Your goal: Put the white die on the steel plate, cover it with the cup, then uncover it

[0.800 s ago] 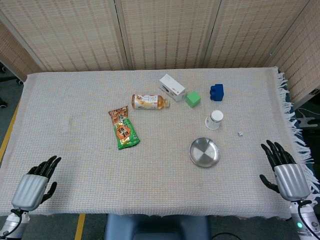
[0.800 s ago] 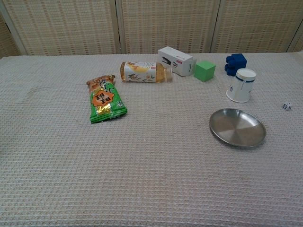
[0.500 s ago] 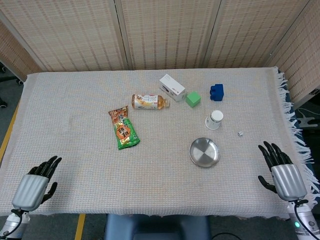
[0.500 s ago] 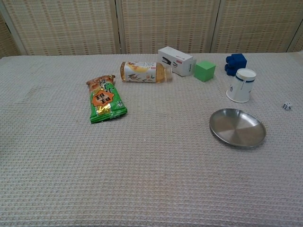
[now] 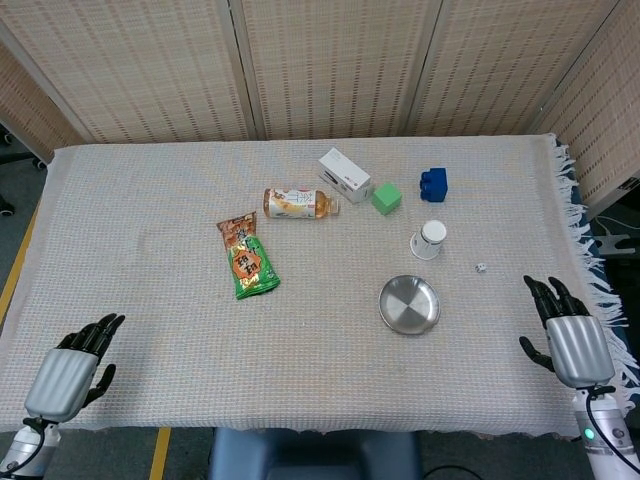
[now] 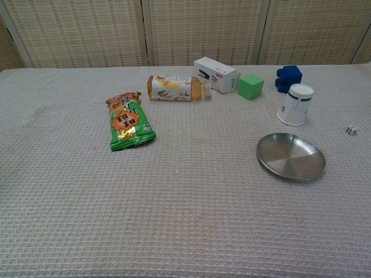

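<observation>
While the left hand (image 5: pixel 62 377) rests at the near left corner of the table (image 5: pixel 150 200) just as it did a moment ago, the right hand (image 5: pixel 566 336) has drifted a little farther from the robot — its dark fingers (image 5: pixel 545 295) now sit closer together than before, though they are apart and hold nothing. The left hand's fingers are loosely spread and empty too.

Nothing on the cloth has moved. The white die (image 5: pixel 480 267) lies on the table well right of the steel plate (image 5: pixel 409 304), not touching it, and the plate is bare. The cup (image 5: pixel 429 240) stands upside down just beyond the plate, between it and the blue block (image 5: pixel 433 184). Further back sit the green cube (image 5: pixel 386 197), the white box (image 5: pixel 344 175) and the bottle (image 5: pixel 296 204) lying on its side — the green snack packet (image 5: pixel 246 258) lies to their left.
</observation>
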Available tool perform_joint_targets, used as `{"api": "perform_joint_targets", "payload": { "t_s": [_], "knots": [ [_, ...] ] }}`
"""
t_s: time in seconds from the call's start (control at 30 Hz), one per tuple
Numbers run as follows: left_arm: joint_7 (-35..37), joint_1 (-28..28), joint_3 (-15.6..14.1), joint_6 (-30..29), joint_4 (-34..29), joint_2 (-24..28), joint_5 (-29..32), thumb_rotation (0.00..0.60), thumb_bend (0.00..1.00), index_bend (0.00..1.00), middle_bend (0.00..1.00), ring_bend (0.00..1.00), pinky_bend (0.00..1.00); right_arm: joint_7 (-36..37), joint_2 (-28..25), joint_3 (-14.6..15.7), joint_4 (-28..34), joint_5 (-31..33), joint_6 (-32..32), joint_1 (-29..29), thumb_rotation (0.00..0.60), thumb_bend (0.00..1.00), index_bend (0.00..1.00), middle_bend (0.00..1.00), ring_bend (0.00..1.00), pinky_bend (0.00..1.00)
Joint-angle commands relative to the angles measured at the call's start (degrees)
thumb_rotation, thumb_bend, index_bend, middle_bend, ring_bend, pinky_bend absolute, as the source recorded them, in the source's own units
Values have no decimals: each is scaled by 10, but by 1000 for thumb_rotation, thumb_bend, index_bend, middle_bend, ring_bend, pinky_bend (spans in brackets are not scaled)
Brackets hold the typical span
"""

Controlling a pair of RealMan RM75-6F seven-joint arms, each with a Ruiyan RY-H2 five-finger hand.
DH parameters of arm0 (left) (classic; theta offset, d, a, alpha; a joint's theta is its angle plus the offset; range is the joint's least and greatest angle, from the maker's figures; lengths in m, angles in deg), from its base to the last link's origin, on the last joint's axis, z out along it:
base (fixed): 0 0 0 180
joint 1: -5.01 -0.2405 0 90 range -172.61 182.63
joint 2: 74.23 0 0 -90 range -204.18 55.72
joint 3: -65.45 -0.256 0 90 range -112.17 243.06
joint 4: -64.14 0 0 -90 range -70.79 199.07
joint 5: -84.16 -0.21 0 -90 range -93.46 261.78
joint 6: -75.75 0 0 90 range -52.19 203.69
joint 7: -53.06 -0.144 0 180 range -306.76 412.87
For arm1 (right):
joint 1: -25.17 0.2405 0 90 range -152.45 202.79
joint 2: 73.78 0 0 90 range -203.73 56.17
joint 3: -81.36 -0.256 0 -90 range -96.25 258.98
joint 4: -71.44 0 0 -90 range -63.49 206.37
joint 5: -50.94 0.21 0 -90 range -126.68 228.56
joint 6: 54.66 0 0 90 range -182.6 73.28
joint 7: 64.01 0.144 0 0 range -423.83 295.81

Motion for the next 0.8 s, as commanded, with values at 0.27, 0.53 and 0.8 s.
{"api": "perform_joint_targets", "payload": {
  "t_s": [0.27,0.53,0.8],
  "knots": [
    [-7,3,0,11,-1,-2,6,600,451,70,99,189,358,-12,-2,-15,4,32,-25,15,600,133,67,457,481,414],
    [-6,1,-1,6,-2,-1,3,600,451,71,99,189,358,59,35,-46,-98,2,-27,56,600,134,301,784,843,696],
    [-10,4,-1,14,-2,-2,7,600,451,71,99,189,359,172,35,-60,-189,35,-141,115,600,172,341,824,882,738]
  ]
}}
